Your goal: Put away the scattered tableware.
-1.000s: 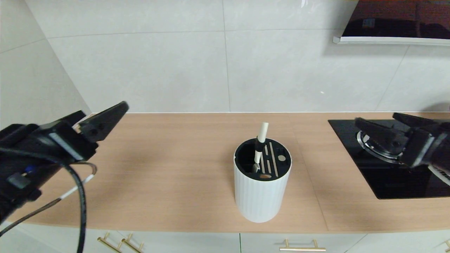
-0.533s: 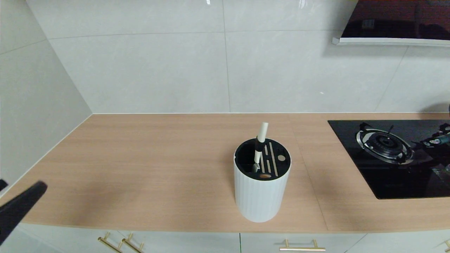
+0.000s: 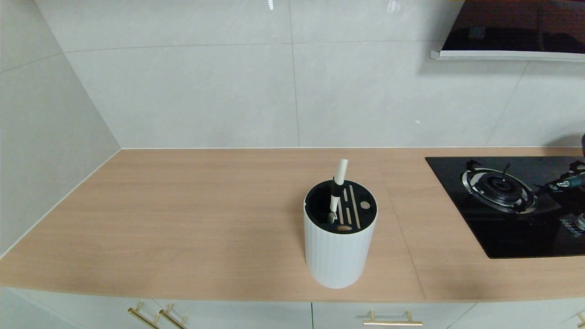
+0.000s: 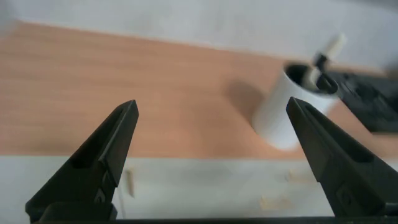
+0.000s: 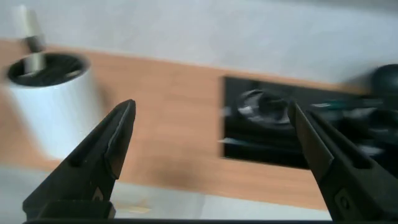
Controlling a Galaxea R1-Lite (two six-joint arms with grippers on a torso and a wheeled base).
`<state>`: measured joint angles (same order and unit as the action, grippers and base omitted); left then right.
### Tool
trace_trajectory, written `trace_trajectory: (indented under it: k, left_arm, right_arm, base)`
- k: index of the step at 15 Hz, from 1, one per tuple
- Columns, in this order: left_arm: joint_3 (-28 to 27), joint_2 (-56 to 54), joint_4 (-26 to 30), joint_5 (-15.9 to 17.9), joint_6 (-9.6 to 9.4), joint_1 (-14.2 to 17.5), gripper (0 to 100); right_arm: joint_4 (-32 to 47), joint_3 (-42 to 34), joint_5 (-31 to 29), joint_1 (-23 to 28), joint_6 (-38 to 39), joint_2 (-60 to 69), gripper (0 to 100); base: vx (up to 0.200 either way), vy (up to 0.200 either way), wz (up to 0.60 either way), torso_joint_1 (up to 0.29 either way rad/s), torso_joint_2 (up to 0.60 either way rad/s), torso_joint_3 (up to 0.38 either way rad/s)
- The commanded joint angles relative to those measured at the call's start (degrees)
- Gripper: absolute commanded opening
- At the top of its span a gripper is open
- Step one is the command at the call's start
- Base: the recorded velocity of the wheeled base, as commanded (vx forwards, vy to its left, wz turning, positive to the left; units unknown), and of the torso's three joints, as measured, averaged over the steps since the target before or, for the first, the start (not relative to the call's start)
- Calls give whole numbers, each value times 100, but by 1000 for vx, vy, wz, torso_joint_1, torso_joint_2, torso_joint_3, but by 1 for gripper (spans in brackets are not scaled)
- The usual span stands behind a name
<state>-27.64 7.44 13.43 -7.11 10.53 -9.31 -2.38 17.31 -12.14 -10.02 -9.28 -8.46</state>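
A white ribbed utensil holder (image 3: pixel 339 249) with a black slotted top stands near the front edge of the wooden counter (image 3: pixel 205 219). One utensil with a cream handle and a black band (image 3: pixel 338 183) stands in it, leaning slightly. My left gripper (image 4: pixel 211 112) is open and empty, held off the counter's front edge, with the utensil holder (image 4: pixel 283 112) some way ahead of it. My right gripper (image 5: pixel 211 109) is open and empty too, back from the counter, with the utensil holder (image 5: pixel 53 102) off to one side of it.
A black glass hob (image 3: pixel 507 205) with a gas burner (image 3: pixel 497 188) is set into the counter's right part. A range hood (image 3: pixel 512 32) hangs above it. White drawers with gold handles (image 3: pixel 393 322) run below the counter. Tiled walls close the back and left.
Both arms have drawn back out of the head view; a second ago the left gripper was over the counter's left end and the right one over the hob. Holder and utensil are unmoved.
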Motion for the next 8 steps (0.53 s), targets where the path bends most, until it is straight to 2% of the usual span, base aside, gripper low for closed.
trace_trajectory:
  k: [1,2,3,5,6,7,8]
  left_arm:
    - [109,-243,-16,-54,-157,562,100]
    - [188,-568,28,43,-306,861,100]
    - [470,-744,10,113,-473,931,100]
    - [1120,-744,-174,-309,-491,940,100]
    - [1542,-744,-377,-274,-552,940,100]
    - [2254,-744,-886,-80,-781,940,100]
    - [2702,-744,-1352,131,-939,940,100]
  right_arm:
    - [-52,-211,1,659,5,327,100]
    - [-26,-413,89,949,31,626,100]
    - [0,-729,230,1011,31,846,100]
    - [-316,-1336,107,1011,330,837,100]
    - [-571,-1722,107,1011,453,837,100]
    - [-228,-1731,124,1011,541,837,100]
    - [-26,-1731,124,1011,690,837,100]
  base:
    - [0,0,0,0,0,0]
    - [0,0,0,0,0,0]
    - [0,0,0,0,0,0]
    - [0,0,0,0,0,0]
    - [0,0,0,0,0,0]
    - [0,0,0,0,0,0]
    - [0,0,0,0,0,0]
